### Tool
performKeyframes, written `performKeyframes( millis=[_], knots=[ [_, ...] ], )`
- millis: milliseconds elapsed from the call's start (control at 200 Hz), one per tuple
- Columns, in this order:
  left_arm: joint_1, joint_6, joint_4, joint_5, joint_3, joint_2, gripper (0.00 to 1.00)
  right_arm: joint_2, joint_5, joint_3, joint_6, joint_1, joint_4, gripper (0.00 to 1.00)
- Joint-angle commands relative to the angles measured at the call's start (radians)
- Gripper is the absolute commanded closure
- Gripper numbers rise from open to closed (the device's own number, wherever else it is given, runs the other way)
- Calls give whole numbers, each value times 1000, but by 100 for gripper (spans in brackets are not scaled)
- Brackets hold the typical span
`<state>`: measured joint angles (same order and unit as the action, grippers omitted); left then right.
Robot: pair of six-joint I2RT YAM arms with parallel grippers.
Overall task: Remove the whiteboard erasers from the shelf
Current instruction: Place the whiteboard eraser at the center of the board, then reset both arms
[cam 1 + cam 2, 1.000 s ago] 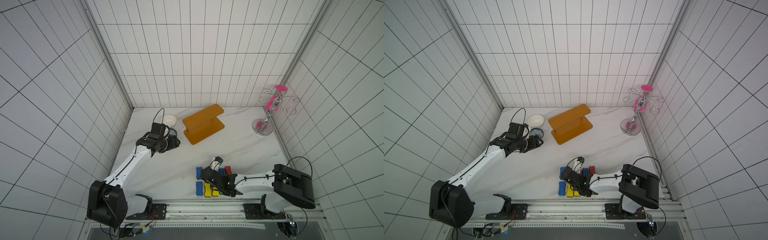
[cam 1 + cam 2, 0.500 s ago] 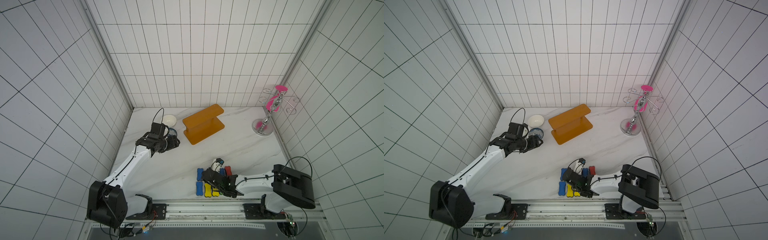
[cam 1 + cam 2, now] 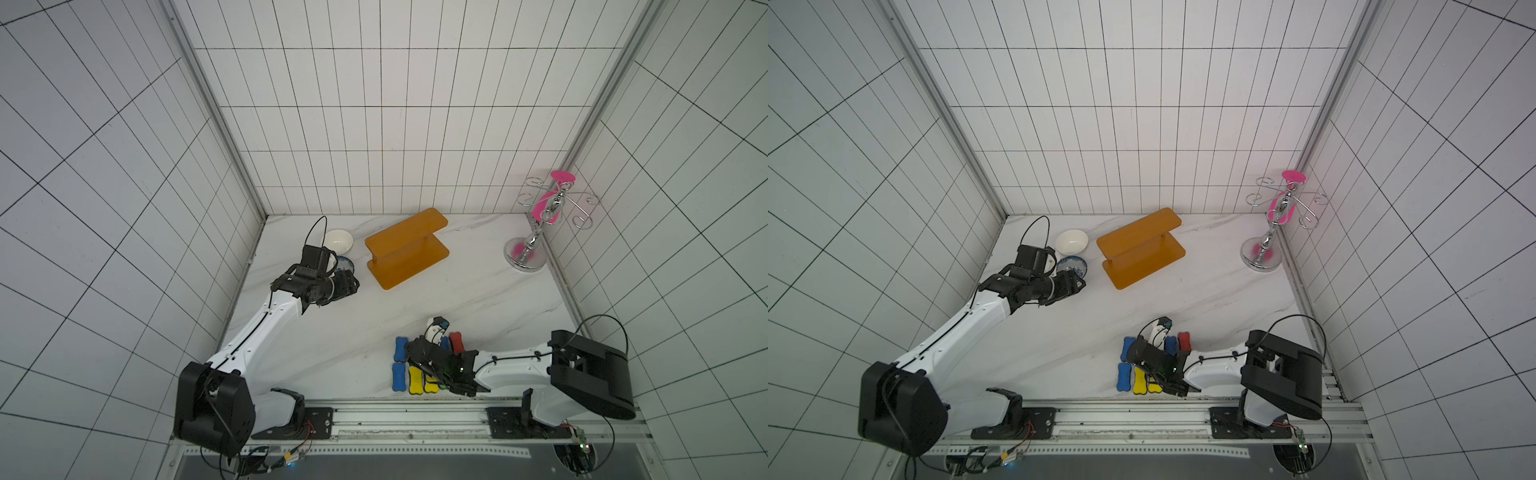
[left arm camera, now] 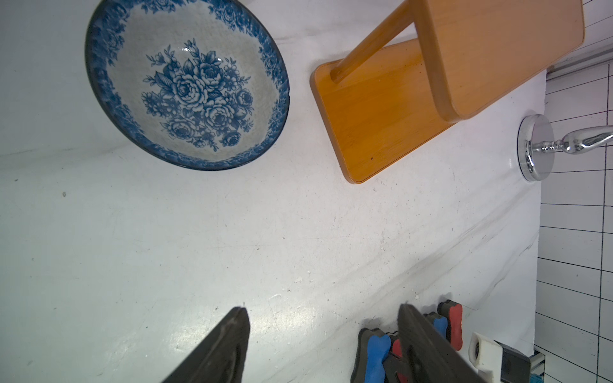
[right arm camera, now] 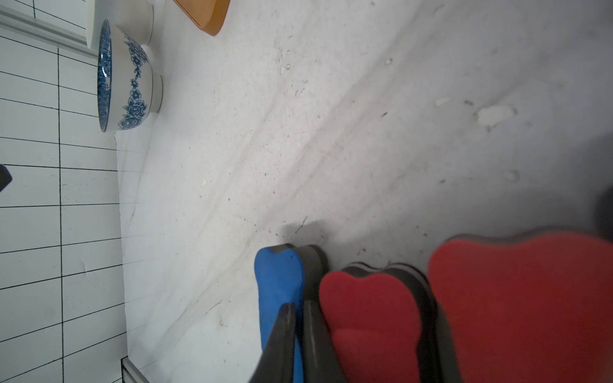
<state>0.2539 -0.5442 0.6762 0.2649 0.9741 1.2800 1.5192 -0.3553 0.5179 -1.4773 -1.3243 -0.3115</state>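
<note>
The orange shelf (image 3: 407,247) (image 3: 1140,247) (image 4: 381,119) stands at the back with both boards bare. The whiteboard erasers lie in a cluster on the table near the front: blue (image 3: 400,348), blue (image 3: 399,376), yellow (image 3: 414,380), red (image 3: 456,341). My right gripper (image 3: 413,351) (image 5: 299,306) is low over this cluster. Its fingers are almost together with only a thin slit, above a blue eraser (image 5: 280,275) and beside a red eraser (image 5: 371,308), holding nothing. My left gripper (image 3: 353,284) (image 4: 321,308) hovers open and empty left of the shelf.
A white bowl (image 3: 338,242) and a blue-patterned bowl (image 3: 345,264) (image 4: 185,83) sit at the back left, close to my left gripper. A chrome hook stand (image 3: 525,253) with pink pieces is in the back right corner. Tiled walls enclose the table on three sides.
The right gripper head has shifted very slightly at the eraser cluster. The left arm has not moved.
</note>
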Motion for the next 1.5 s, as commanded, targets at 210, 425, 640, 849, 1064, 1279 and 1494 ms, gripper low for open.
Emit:
performKeyframes(
  millis=[210,425,640,849,1064,1279,1494],
  knots=[
    [-4,1,-13,-10,4,-6,26,-23,-5,-8,28,-9,16,83],
    [-5,5,-11,-18,4,-24,26,-71,-24,21,92,-12,71,83],
    [-5,21,-42,-65,-7,-118,21,-278,-132,117,487,8,209,76],
    [-7,71,-29,-163,29,-159,15,-448,-225,123,845,118,283,44],
    [-15,128,-125,-207,1,-220,6,-574,-439,-98,1434,260,-10,14],
    [-84,78,-382,-416,-193,-255,2,-686,-392,-214,1620,549,-74,1],
    [-82,228,-795,-597,-393,-212,2,-642,-201,-251,1550,845,-214,1]
  ],
)
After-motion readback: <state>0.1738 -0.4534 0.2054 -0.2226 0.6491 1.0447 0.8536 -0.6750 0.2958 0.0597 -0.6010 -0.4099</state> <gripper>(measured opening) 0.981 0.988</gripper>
